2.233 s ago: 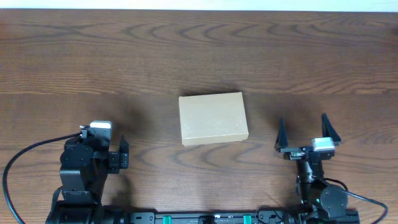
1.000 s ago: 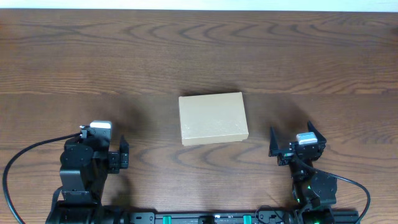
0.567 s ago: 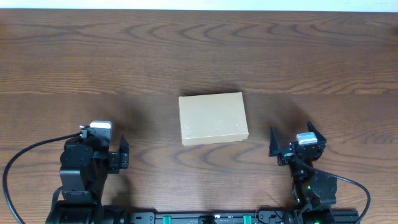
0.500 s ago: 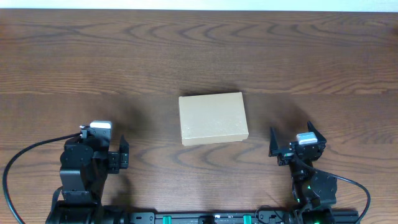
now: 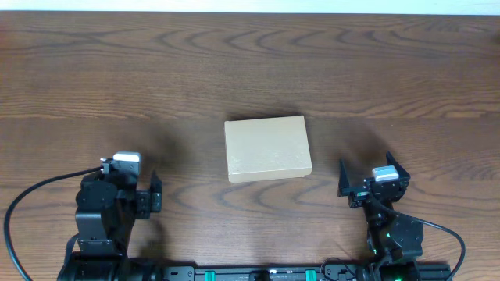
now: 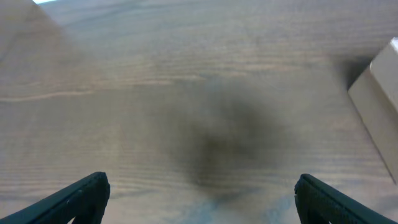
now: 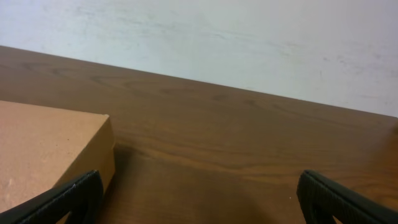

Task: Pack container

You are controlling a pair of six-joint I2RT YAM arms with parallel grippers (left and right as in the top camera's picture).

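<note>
The container (image 5: 268, 148) is a plain tan cardboard box lying flat mid-table with its lid closed. Its corner shows at the right edge of the left wrist view (image 6: 380, 99) and its side at the left of the right wrist view (image 7: 50, 152). My left gripper (image 5: 123, 181) sits near the front left, open and empty, its fingers wide apart over bare wood (image 6: 202, 198). My right gripper (image 5: 367, 165) sits front right of the box, open and empty (image 7: 202, 199). Neither gripper touches the box.
The wooden table (image 5: 250, 62) extends behind and to both sides of the box. A pale wall (image 7: 249, 43) stands beyond the table's far edge. A black cable (image 5: 31, 199) loops by the left arm's base.
The right gripper has drawn back toward the front edge and shifted slightly left since the earliest frame, then stayed still. The box and left arm have not moved.
</note>
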